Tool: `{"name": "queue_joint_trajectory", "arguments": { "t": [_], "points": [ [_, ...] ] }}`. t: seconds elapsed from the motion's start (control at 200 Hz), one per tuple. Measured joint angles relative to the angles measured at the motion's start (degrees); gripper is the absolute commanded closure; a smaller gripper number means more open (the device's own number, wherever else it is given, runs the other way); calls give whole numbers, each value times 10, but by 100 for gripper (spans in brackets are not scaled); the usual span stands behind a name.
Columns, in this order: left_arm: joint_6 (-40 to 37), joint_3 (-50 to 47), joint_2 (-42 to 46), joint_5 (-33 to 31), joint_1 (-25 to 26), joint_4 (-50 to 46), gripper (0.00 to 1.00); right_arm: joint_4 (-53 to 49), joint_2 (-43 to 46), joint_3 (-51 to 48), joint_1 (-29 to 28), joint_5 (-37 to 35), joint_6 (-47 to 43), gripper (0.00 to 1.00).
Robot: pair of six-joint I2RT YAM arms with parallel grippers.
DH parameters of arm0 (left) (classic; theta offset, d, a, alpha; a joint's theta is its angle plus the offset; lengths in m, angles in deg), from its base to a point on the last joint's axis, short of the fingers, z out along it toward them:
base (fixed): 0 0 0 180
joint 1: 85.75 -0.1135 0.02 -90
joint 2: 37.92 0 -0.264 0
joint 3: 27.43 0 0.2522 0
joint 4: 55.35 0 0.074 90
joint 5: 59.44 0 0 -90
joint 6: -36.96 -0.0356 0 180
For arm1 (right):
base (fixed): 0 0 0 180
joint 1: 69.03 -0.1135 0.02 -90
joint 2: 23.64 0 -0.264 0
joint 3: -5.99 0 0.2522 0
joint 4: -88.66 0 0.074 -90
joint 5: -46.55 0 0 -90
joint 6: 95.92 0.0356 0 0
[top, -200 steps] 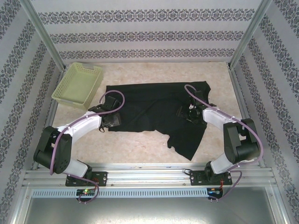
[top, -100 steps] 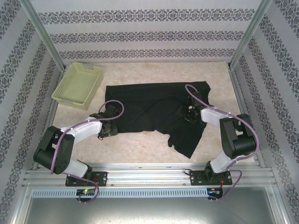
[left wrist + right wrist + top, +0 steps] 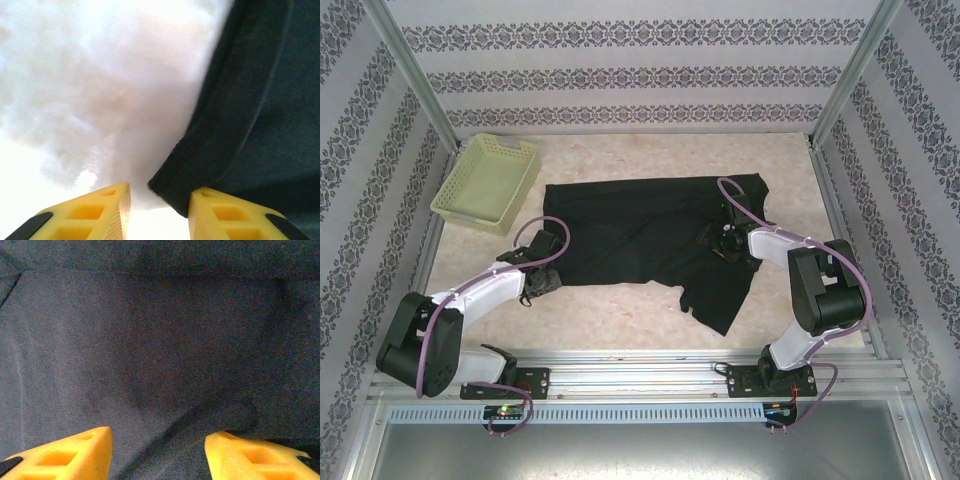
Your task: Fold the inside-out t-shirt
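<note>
Two finely ridged yellow plastic fingers (image 3: pixel 100 212) of the left gripper (image 3: pixel 159 194) stand apart, holding nothing, with a thick hemmed corner of the shirt (image 3: pixel 260 125) lying just beyond the gap. Past it the table (image 3: pixel 75 75) is a pale, washed-out blur. The right gripper (image 3: pixel 157 437) is spread wide too, above soft, finely knit black cloth, with a low fold running up between its tips. The wrist views give weave and hem. The top view gives the outline: the shirt lies flat mid-table on mottled beige, its long axis running left to right, and a tapering flap reaches toward the near edge on the right. The left gripper sits at its near-left corner, the right one over its right part. A pale green lattice basket (image 3: pixel 485 183) stands at the far left, apart from the shirt.
</note>
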State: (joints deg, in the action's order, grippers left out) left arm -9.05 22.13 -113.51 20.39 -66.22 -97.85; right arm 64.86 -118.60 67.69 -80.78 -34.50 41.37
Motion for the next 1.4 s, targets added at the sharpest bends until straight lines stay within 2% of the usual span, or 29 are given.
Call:
{"name": "queue_joint_trajectory", "arguments": {
  "t": [0.22,0.325,0.59,0.794,0.929,1.099,1.279,1.404],
  "points": [
    [16,-11,0,-2,-20,0,67,-13,7,0,2,-18,8,45],
    [18,-11,-3,2,-24,0,69,-26,14,-1,21,-23,7,45],
    [30,-33,62,-2,-28,0,81,-39,26,-8,57,-23,-8,45],
    [16,-33,35,35,-28,13,88,-45,49,-16,54,-24,-23,44],
    [12,-38,27,59,-28,34,93,-61,93,-17,31,-36,-32,44],
    [0,-39,14,85,-28,60,100,-80,123,-17,-35,-35,-43,43],
    [-30,-33,31,85,-28,62,100,-81,117,-31,-95,-7,-37,43],
    [-68,-12,89,59,-26,63,100,-77,73,-35,-101,0,-26,43]
  ]
}}
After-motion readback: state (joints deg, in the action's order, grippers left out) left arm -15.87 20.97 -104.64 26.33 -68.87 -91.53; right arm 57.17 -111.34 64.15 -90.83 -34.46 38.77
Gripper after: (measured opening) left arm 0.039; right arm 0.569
